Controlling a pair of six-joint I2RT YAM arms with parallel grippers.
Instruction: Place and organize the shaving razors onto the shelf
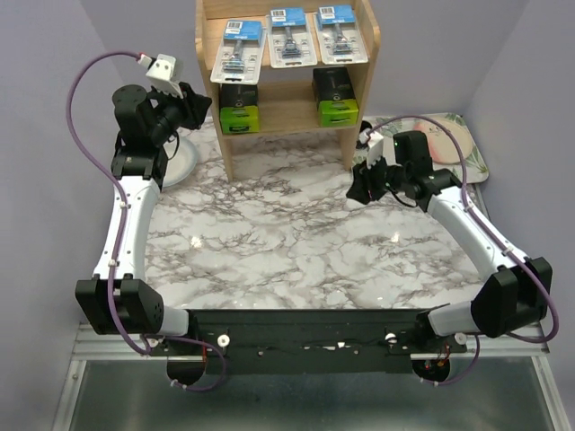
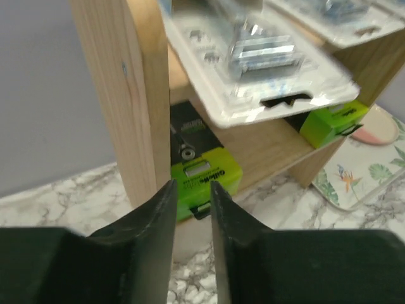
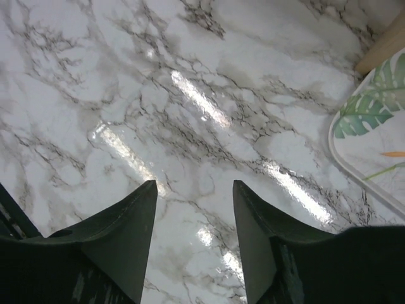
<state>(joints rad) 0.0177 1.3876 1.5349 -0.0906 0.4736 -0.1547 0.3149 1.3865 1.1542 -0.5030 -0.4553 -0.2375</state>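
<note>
Hovering at the shelf's (image 1: 287, 112) left side panel: left pincer (image 1: 196, 103), narrowly parted, pinching nothing. Holds 3 blister packs (image 1: 287, 40) in a row on the top tier and 2 black boxes (image 1: 239, 108), lime-green ends forward, well apart on the lower tier. Further right, above the desk (image 1: 269, 242) near the floral tray (image 1: 467, 153): right pincer (image 1: 364, 184), spread, empty.
</note>
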